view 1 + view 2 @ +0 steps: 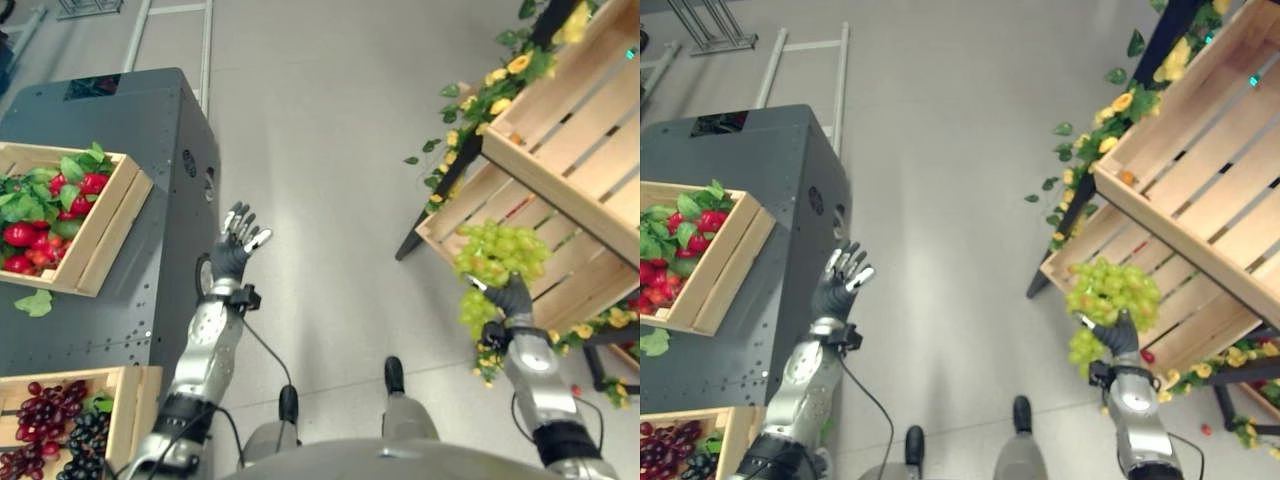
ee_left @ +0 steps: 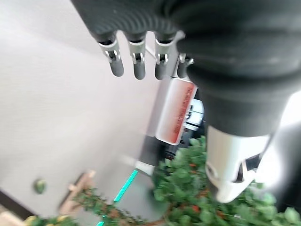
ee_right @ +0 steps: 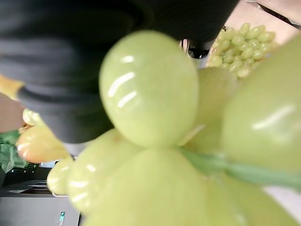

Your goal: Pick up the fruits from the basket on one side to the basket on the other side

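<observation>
A bunch of green grapes (image 1: pixel 498 252) hangs over the front of the lower wooden crate (image 1: pixel 590 282) on the right-hand stand. My right hand (image 1: pixel 512 299) is under the bunch with its fingers curled round it, and some grapes dangle beside the wrist. In the right wrist view the grapes (image 3: pixel 150 94) press close against the hand, and more green grapes (image 3: pixel 240 44) lie beyond in the crate. My left hand (image 1: pixel 238 246) is raised beside the dark table (image 1: pixel 150 130), open and holding nothing; its fingers (image 2: pixel 136 63) are straight.
On the dark table stand a crate of red fruit with leaves (image 1: pixel 112 235) and a crate of dark grapes (image 1: pixel 125 400). An upper slatted crate (image 1: pixel 590 130) sits above the lower one, with yellow flowers and leaves (image 1: pixel 480 100) along the stand. Grey floor lies between.
</observation>
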Controlling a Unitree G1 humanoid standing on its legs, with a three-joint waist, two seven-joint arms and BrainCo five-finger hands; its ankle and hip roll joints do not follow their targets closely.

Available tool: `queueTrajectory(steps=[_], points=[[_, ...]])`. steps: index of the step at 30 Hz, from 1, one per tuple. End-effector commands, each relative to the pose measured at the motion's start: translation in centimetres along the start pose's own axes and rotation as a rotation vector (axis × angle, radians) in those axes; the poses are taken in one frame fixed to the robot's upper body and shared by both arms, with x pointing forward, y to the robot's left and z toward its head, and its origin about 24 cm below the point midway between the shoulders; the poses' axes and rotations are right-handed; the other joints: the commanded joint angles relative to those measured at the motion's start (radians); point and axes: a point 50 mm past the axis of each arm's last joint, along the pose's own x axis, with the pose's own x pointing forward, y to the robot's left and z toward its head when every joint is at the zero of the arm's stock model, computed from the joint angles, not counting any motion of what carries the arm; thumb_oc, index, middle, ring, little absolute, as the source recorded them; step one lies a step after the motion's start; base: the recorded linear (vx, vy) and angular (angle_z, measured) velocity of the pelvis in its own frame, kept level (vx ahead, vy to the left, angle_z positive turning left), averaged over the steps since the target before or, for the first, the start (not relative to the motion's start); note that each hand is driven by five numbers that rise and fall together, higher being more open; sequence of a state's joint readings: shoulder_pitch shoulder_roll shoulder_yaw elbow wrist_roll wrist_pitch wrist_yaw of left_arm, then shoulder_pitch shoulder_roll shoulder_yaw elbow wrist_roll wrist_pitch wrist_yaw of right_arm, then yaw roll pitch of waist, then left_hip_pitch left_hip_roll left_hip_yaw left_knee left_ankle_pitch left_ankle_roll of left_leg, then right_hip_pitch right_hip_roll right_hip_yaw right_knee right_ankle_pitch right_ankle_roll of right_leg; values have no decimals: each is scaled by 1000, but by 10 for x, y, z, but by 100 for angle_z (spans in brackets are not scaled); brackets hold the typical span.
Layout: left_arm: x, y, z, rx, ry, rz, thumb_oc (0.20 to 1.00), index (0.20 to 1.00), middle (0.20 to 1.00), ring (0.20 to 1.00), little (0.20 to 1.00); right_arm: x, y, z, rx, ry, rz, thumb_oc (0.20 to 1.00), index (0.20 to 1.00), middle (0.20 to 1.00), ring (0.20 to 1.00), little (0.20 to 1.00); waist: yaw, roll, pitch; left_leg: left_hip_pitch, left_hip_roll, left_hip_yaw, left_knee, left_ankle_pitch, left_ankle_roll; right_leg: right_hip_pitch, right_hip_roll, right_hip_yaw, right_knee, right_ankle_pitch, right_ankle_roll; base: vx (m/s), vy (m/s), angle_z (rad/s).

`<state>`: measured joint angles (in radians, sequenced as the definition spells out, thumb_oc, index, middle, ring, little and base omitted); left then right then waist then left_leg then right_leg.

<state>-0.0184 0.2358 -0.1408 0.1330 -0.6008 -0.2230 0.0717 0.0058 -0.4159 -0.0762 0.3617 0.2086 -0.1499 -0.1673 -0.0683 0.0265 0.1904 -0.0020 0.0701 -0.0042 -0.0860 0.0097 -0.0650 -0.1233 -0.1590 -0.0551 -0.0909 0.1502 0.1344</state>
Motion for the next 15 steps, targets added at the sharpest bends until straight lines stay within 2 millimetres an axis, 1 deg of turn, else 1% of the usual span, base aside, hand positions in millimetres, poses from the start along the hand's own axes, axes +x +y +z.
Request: queueTrajectory(steps=[1, 3, 5, 10, 11, 12, 13, 14, 15], points=[[8, -6, 19, 61, -79, -83, 1000, 1000, 1000, 1000, 1000, 21, -15, 40, 58, -172, -110, 200, 200, 200, 200, 200, 19, -47, -36, -64, -83, -55, 48, -58, 24, -34, -56, -66, 36, -63, 55, 8, -122, 1], [7, -8, 18, 58, -71, -91, 1000, 1000, 1000, 1000, 1000, 24, -17, 43, 56, -179, -124, 200, 200, 200, 200, 200, 23, -42, -31, -71, -76, -57, 46, -54, 19, -35, -53, -69, 33, -67, 51, -16, -103, 11], [5, -11, 16, 54, -64, -112, 1000, 1000, 1000, 1000, 1000, 31, -20, 51, 53, -196, -144, 200, 200, 200, 200, 200, 27, -30, -13, -85, -65, -62, 43, -45, 9, -42, -48, -74, 36, -71, 45, -46, -107, 18], [3, -19, 16, 38, -58, -157, 1000, 1000, 1000, 1000, 1000, 55, -26, 74, 51, -225, -202, 200, 200, 200, 200, 200, 42, -1, 38, -127, -47, -68, 37, -20, -8, -80, -39, -79, 44, -78, 33, -67, -71, 8], [3, -19, 16, 38, -58, -157, 1000, 1000, 1000, 1000, 1000, 56, -26, 74, 51, -225, -202, 200, 200, 200, 200, 200, 42, 0, 38, -127, -47, -68, 37, -20, -8, -80, -39, -79, 44, -78, 33, -56, -68, 4], [1, -21, 17, 35, -57, -173, 1000, 1000, 1000, 1000, 1000, 66, -37, 85, 40, -227, -247, 200, 200, 200, 200, 200, 53, 14, 59, -143, -37, -69, 31, -6, -17, -99, -35, -81, 51, -81, 29, -43, -57, 6], [0, -22, 16, 32, -51, -179, 1000, 1000, 1000, 1000, 1000, 70, -39, 89, 34, -225, -259, 200, 200, 200, 200, 200, 56, 18, 64, -146, -34, -70, 29, -3, -19, -103, -35, -80, 52, -81, 27, -57, -78, 0], [-1, -23, 16, 32, -51, -182, 1000, 1000, 1000, 1000, 1000, 76, -44, 100, 23, -246, -270, 200, 200, 200, 200, 200, 57, 26, 77, -153, -31, -69, 25, 4, -23, -115, -31, -78, 58, -83, 24, -18, -33, 2], [-1, -23, 16, 31, -51, -181, 1000, 1000, 1000, 1000, 1000, 76, -43, 100, 23, -246, -269, 200, 200, 200, 200, 200, 57, 26, 77, -153, -31, -69, 25, 4, -23, -116, -31, -78, 58, -83, 24, -37, -54, -2]])
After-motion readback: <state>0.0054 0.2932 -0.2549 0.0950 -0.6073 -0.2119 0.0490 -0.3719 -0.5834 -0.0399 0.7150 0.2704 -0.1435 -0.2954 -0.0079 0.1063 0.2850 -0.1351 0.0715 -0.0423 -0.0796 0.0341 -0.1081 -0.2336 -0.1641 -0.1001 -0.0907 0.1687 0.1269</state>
